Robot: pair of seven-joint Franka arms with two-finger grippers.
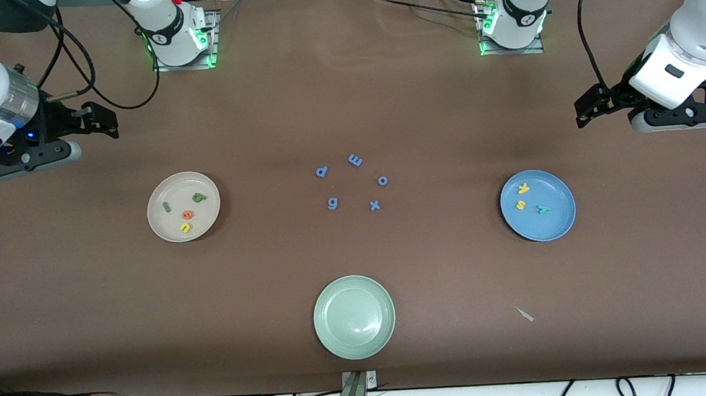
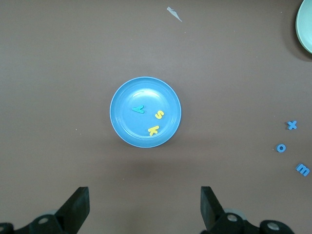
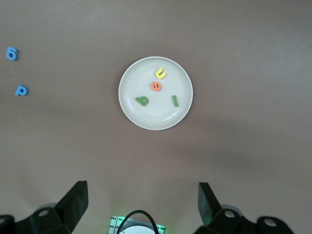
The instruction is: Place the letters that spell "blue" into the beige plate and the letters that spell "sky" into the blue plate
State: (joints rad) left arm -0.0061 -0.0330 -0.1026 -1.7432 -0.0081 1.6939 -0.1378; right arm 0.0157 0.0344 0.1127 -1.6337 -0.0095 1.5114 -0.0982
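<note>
Front cam high, faces robots, whole desk [image 1: 346,99]. Wrist cams look down: left shares blue plate [image 2: 145,111], right shares beige plate [image 3: 155,92].

pale green plate [image 2: 306,29] edge-cropped, pale scrap [image 1: 525,314] perhaps paper

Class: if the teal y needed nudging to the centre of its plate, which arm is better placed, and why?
Left, probably: the open left claw hangs by the blue plate holding the teal y; the open right claw waits near the beige plate.

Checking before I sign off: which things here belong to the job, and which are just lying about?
Job: beige plate holding b, l, u, e; blue plate holding s, k, y.

Lying about: green plate, loose blue letters, scrap.
</note>
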